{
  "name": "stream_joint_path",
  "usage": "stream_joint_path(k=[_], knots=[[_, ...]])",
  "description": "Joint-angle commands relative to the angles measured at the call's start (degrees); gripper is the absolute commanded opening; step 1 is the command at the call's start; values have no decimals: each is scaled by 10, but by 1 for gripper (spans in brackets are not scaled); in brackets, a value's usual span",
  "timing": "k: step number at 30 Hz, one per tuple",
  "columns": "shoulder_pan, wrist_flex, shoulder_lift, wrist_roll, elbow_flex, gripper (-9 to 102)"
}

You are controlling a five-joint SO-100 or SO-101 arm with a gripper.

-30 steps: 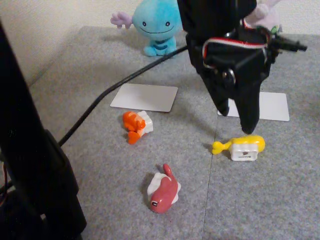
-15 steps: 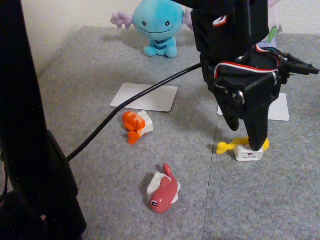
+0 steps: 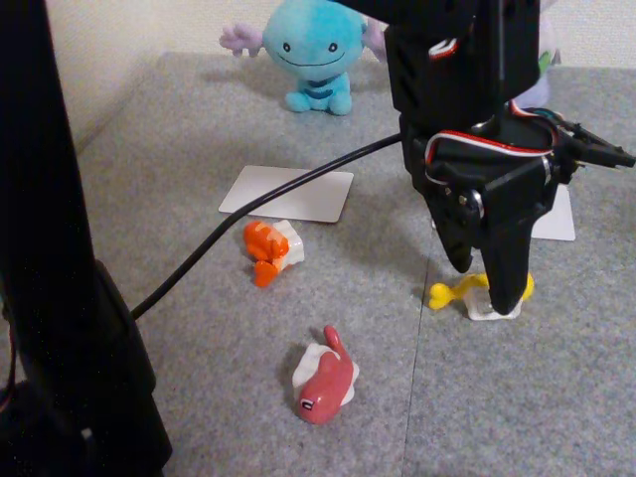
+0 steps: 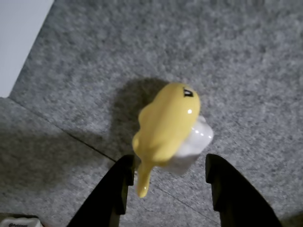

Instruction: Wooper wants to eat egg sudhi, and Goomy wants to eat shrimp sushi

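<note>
Gripper (image 4: 165,182) lowered over egg sushi (image 4: 166,126) on grey mat (image 3: 199,119), fingers (image 4: 118,187) spread either side of its rice block, not clamped. Shrimp sushi (image 3: 268,248) near white card (image 3: 288,193); Wooper (image 3: 308,50) at far edge.

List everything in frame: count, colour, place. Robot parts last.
Wooper: 1, light blue plush, far edge of the mat.
Goomy: 1, pale lilac plush, far right, mostly hidden behind the arm.
egg sudhi: 1, yellow on white, on the mat between the fingers.
shrimp sushi: 1, orange and white, mid-left.
red sushi: 1, red on white, near centre.
white cards: 2, one mid-left, one right behind the arm.
mat: grey.
cable: 1, black, crossing the left card.
gripper: black, open, straddling the egg piece.
</note>
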Motion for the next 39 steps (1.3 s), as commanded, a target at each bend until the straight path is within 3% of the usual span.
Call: stream_joint_path(k=[1, 25, 31, 39], knots=[[4, -9, 25, 4, -15, 17], [3, -62, -62, 2, -18, 17], [4, -62, -62, 1, -19, 8], [4, -60, -62, 1, -20, 7]])
